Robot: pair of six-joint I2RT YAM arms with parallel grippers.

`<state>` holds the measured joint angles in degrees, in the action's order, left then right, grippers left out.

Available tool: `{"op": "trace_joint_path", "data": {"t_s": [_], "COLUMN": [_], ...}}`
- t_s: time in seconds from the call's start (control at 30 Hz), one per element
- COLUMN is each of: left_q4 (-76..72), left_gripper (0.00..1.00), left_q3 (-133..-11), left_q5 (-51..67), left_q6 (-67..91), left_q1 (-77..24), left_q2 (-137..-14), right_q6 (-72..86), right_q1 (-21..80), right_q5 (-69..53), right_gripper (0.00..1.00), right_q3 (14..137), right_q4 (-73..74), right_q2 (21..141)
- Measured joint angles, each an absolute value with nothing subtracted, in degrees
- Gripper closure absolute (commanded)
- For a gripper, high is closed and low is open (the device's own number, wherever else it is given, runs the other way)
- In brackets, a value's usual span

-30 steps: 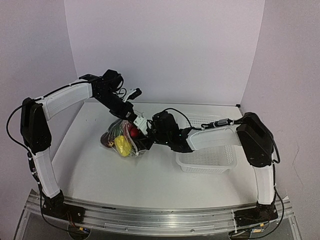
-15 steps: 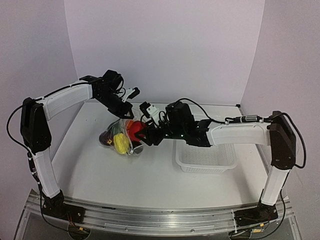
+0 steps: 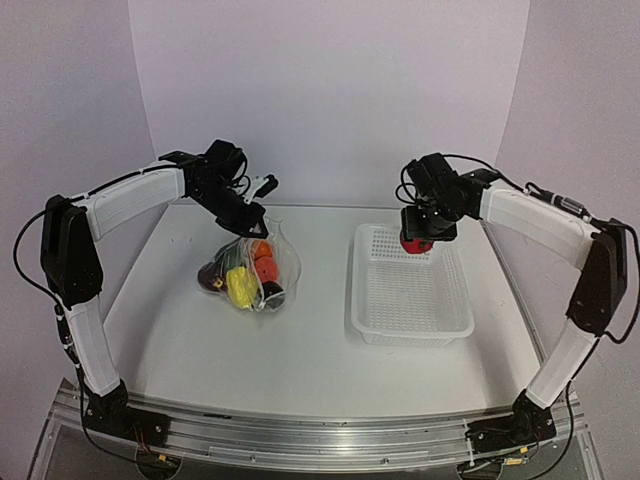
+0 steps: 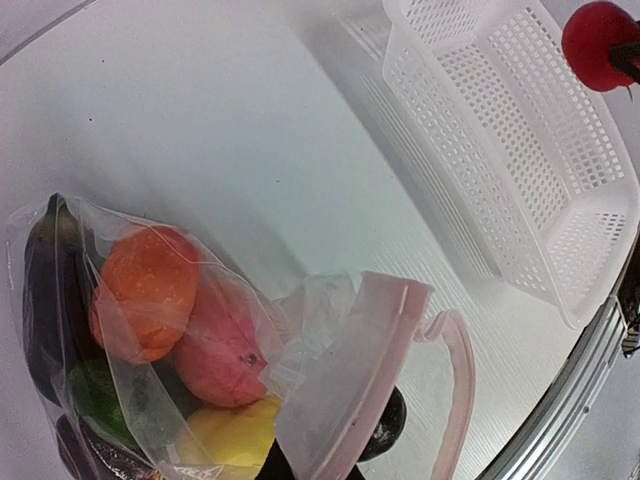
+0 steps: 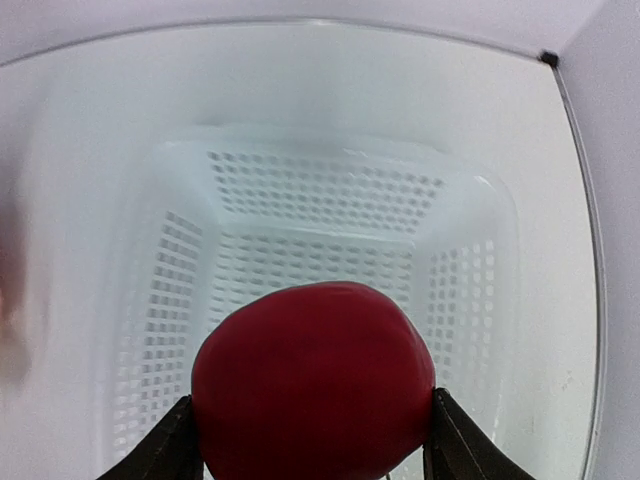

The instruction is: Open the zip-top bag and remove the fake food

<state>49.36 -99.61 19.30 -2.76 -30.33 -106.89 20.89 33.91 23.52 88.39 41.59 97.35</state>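
Note:
The clear zip-top bag [image 3: 250, 270] lies left of centre, mouth open, with several toy pieces inside: orange [image 4: 145, 290], peach-red [image 4: 225, 345], yellow [image 4: 235, 440], dark purple [image 4: 45, 300], green [image 4: 95, 395] and black [image 4: 385, 430]. My left gripper [image 3: 252, 222] is shut on the bag's zip edge [image 4: 350, 390] and holds it up. My right gripper [image 3: 417, 240] is shut on a red toy fruit [image 5: 313, 380] and holds it above the far end of the white mesh basket [image 3: 372, 300]. The red fruit also shows in the left wrist view [image 4: 598, 45].
The white mesh basket [image 5: 320, 200] stands right of centre with nothing in it. White walls close in the back and both sides. The metal rail [image 3: 300, 435] runs along the table's near edge.
My right gripper pulled the red fruit out of the bag's mouth and carried it right and back, over the basket. The left gripper kept hold of the bag's edge.

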Motion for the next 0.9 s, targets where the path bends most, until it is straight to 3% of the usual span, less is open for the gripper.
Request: {"op": "trace_joint_path", "data": {"t_s": [0.2, 0.47, 0.9], "left_q4": [48.8, 48.8, 48.4], "left_gripper": [1.0, 1.0, 1.0], "left_q3": [-99.3, -99.2, -99.2], "left_q5": [19.4, 19.4, 19.4], "left_q6": [-1.4, -1.2, -1.2], "left_q1": [-30.3, -30.3, -30.3], "left_q2": [-106.9, -106.9, -106.9], "right_q6": [22.5, 20.8, 13.3], "right_q1": [31.1, 31.3, 32.2], "right_q5": [21.0, 16.5, 8.0], "right_gripper": [0.67, 0.63, 0.63], "right_q3": [98.4, 111.1, 119.6], "right_q4": [53.3, 56.4, 55.7], "right_q2": [110.3, 124.1, 133.3]}}
